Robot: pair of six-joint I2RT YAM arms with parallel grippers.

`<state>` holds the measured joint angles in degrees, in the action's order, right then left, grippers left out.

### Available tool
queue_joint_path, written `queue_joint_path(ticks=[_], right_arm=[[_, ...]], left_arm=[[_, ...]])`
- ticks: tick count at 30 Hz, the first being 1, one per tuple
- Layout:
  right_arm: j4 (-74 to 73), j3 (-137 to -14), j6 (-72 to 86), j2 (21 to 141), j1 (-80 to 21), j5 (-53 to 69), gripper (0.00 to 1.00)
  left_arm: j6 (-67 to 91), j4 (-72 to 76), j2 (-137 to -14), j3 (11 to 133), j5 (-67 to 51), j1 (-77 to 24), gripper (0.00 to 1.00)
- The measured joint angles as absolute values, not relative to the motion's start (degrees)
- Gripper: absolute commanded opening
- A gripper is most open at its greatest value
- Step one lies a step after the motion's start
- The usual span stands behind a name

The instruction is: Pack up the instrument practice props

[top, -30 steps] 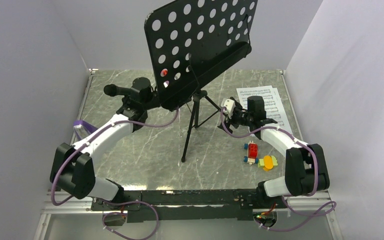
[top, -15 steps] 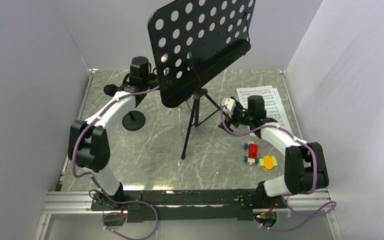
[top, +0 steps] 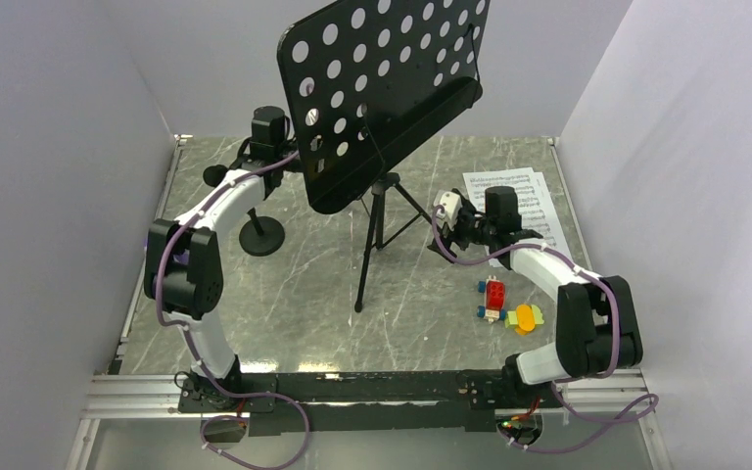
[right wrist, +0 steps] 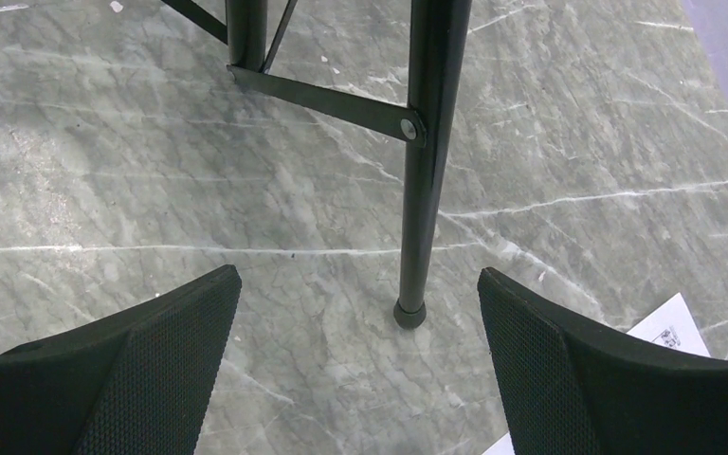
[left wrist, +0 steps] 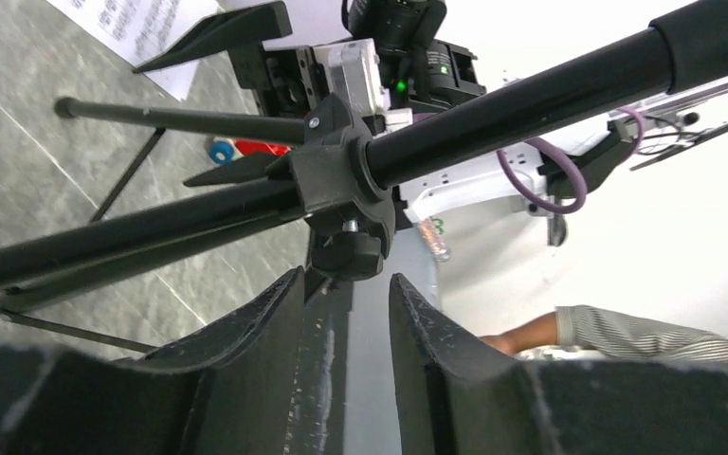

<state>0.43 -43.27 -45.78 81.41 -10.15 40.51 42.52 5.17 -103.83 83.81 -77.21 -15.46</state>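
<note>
The black tripod music stand [top: 377,211] stands mid-table, its perforated desk [top: 382,78] tilted. My left gripper [top: 292,162] reaches in behind the desk from the left. In the left wrist view its fingers [left wrist: 346,277] are slightly parted, tips just under the knob of the tripod hub [left wrist: 341,180]. My right gripper [top: 443,235] is wide open and empty beside the stand's right leg; the leg's foot [right wrist: 409,313] lies ahead between the fingers [right wrist: 355,275]. White sheet-music pages [top: 509,196] lie at the back right. The black microphone stand [top: 261,235] is at the left. The purple metronome is hidden.
Small red [top: 494,292] and yellow-green [top: 526,316] toy blocks lie on the table to the right of the tripod, near the right arm. Grey walls close in the table on three sides. The tripod's legs spread across the table's middle.
My left gripper turned behind the desk and the arm's elbow rose, uncovering the microphone stand's base. The desk shifted slightly left. The right arm stayed put.
</note>
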Motion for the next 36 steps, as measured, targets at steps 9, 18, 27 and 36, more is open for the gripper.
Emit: queue_joint_path(ticks=[9, 18, 27, 36], right_arm=[[0.4, -44.0, -45.4, 82.1, -10.1, 40.5, 0.98], [0.4, -44.0, -45.4, 82.1, -9.4, 40.6, 0.98], [0.3, -45.1, -45.4, 82.1, -8.6, 41.0, 0.98], [0.0, -45.7, -45.4, 81.8, -8.4, 41.0, 0.98]], left_arm=[[44.3, 3.5, -104.5, 85.5, -78.6, -14.7, 0.59], [27.6, -10.4, -104.4, 90.3, -72.9, -12.1, 0.7], [8.9, -6.3, -92.3, 71.9, -57.9, -10.3, 0.7], [-22.0, 5.5, -75.9, 55.9, -42.6, -17.1, 0.77]])
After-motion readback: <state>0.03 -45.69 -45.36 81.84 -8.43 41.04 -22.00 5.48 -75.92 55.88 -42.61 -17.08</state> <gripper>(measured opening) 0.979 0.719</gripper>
